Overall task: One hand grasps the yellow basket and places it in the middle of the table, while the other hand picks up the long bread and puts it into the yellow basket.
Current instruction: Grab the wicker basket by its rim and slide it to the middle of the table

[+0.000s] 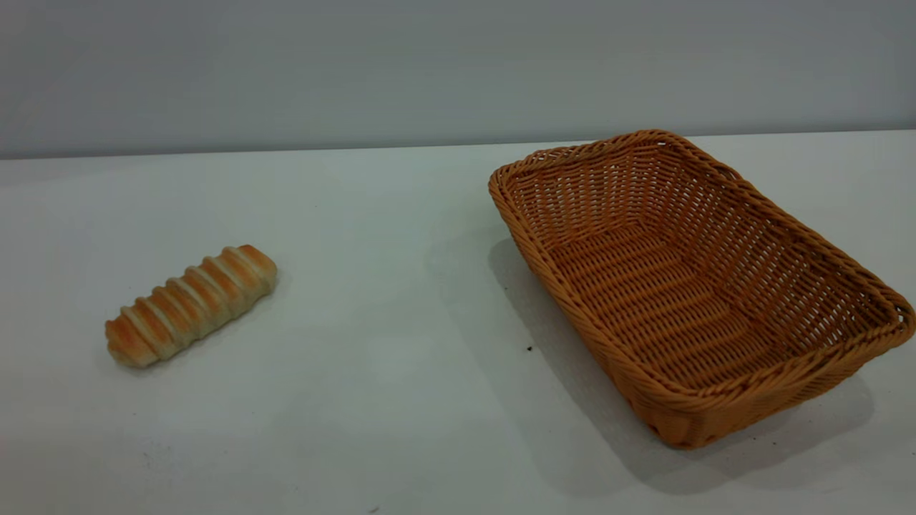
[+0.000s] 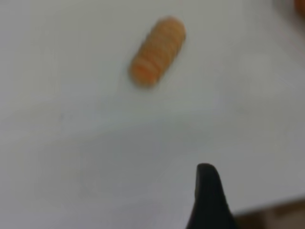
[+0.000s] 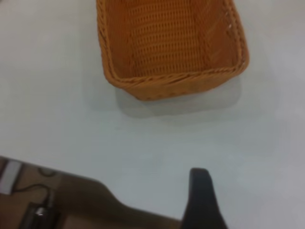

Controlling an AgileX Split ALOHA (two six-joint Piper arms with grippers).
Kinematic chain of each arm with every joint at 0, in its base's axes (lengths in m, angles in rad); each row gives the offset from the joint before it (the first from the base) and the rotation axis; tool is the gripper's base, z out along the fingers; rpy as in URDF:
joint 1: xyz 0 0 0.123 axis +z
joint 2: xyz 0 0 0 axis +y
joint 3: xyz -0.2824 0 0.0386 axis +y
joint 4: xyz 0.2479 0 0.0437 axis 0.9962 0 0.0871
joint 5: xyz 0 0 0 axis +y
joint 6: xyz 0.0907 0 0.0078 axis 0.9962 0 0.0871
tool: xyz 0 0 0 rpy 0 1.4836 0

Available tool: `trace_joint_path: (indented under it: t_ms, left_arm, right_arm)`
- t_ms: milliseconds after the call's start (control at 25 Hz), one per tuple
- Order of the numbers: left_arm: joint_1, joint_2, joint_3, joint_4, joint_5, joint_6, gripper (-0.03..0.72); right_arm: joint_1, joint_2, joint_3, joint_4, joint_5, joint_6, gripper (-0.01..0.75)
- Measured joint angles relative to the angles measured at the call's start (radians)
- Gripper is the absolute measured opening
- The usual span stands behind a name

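The long bread (image 1: 192,304) lies on the white table (image 1: 401,300) at the left, its length running diagonally. The yellow basket (image 1: 715,411) stands empty at the right, upright, set at an angle. Neither arm shows in the exterior view. In the left wrist view my left gripper (image 2: 206,171) hangs above bare table, well short of the bread (image 2: 157,50). In the right wrist view my right gripper (image 3: 199,175) is over the table near its edge, apart from the basket's short end (image 3: 174,83). Only one dark tip of each gripper shows.
A grey wall (image 1: 458,64) runs behind the table's far edge. A table edge with brown floor and cables (image 3: 38,210) beyond it shows in the right wrist view. Open tabletop lies between bread and basket, with tiny dark specks (image 1: 529,348).
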Motion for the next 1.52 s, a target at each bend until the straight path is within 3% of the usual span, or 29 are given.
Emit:
trace_joint_path:
  t_ms: [160, 360, 600, 1120, 1520]
  left_arm:
    - [0.000, 0.186, 0.001, -0.039, -0.204, -0.038, 0.530]
    - [0.000, 0.449, 0.001, -0.132, -0.422, -0.035, 0.529]
    - [0.000, 0.687, 0.001, -0.169, -0.579, 0.010, 0.529]
    - [0.000, 0.773, 0.001, -0.201, -0.612, 0.013, 0.529]
    - [0.000, 0.773, 0.001, -0.217, -0.604, 0.014, 0.529]
  right_arm:
    - [0.005, 0.117, -0.002, 0.001, -0.092, 0.088, 0.535]
    - [0.005, 0.329, -0.002, 0.001, -0.323, 0.169, 0.530]
    - [0.005, 0.671, -0.002, 0.015, -0.545, 0.276, 0.521]
    - [0.004, 1.176, -0.102, 0.060, -0.791, 0.522, 0.519]
    - [-0.107, 1.326, -0.105, 0.088, -0.816, 0.618, 0.519]
